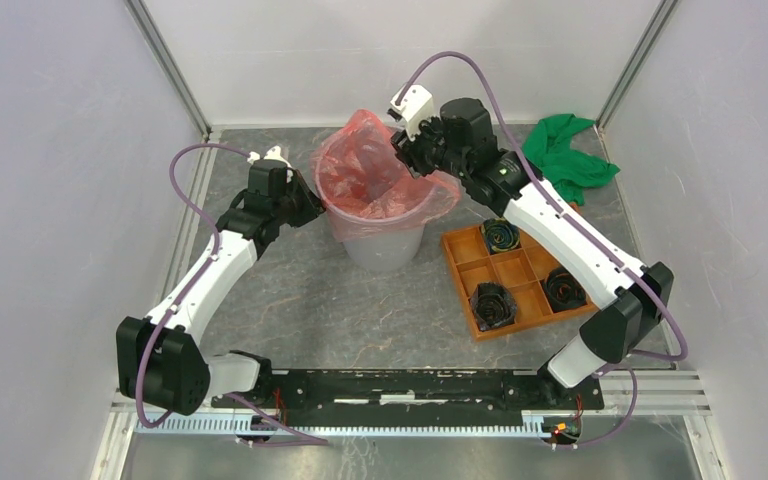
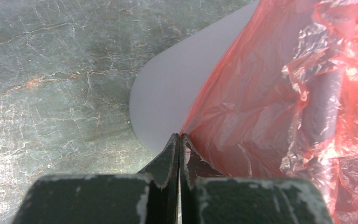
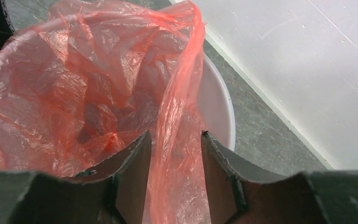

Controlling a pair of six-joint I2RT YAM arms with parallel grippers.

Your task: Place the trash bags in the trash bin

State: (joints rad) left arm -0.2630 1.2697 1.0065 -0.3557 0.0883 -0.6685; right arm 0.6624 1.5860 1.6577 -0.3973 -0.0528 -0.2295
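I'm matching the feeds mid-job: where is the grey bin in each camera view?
Top external: the grey bin stands at centre, toward the back, left of the orange tray.
Left wrist: its pale wall fills the middle of the picture.
Right wrist: only its rim shows, right of centre.
Shared landmark: the red bag draped in and over it, on the right and across the left.

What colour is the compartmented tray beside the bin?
Orange: the orange compartmented plastic tray shows best in the top external view.
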